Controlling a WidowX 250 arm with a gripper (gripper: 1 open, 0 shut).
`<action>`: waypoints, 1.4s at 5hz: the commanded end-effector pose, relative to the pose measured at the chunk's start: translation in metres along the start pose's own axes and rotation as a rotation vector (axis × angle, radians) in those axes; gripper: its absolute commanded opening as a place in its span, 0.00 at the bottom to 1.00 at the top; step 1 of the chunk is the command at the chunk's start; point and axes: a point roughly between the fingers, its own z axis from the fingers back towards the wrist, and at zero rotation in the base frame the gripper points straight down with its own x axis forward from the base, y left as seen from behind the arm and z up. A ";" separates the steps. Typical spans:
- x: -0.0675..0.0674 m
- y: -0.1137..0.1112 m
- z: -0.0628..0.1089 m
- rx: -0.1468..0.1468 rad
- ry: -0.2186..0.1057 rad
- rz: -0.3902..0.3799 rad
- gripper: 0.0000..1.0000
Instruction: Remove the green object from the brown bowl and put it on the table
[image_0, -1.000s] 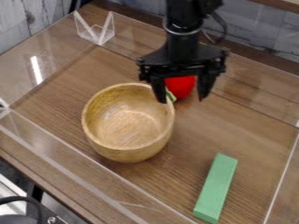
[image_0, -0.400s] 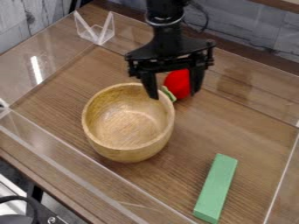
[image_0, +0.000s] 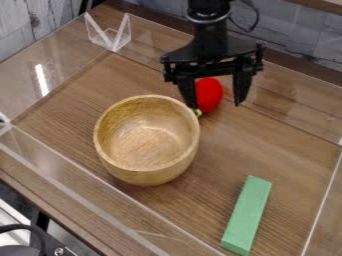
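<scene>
The green object (image_0: 246, 215) is a flat light-green block lying on the table (image_0: 281, 150) at the front right, well away from the brown bowl (image_0: 147, 138). That bowl stands at centre left with nothing showing inside it. My gripper (image_0: 213, 93) hangs above the table behind and to the right of the bowl, pointing down, open, with nothing between its fingers. Its black fingers (image_0: 246, 88) straddle the view of a red round toy behind them.
A red round toy (image_0: 209, 94) with small green leaves sits on the table just behind the bowl's right rim. Clear acrylic walls (image_0: 80, 215) edge the tabletop on all sides. A clear bracket (image_0: 107, 32) stands at the back left.
The gripper swayed left and then back right above the red toy, staying open. The bowl and the green block have not moved.
</scene>
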 end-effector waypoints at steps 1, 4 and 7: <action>0.006 -0.008 0.019 -0.033 -0.040 -0.018 1.00; 0.019 0.004 0.022 -0.014 -0.076 0.159 1.00; 0.019 0.021 -0.005 -0.019 -0.067 0.098 1.00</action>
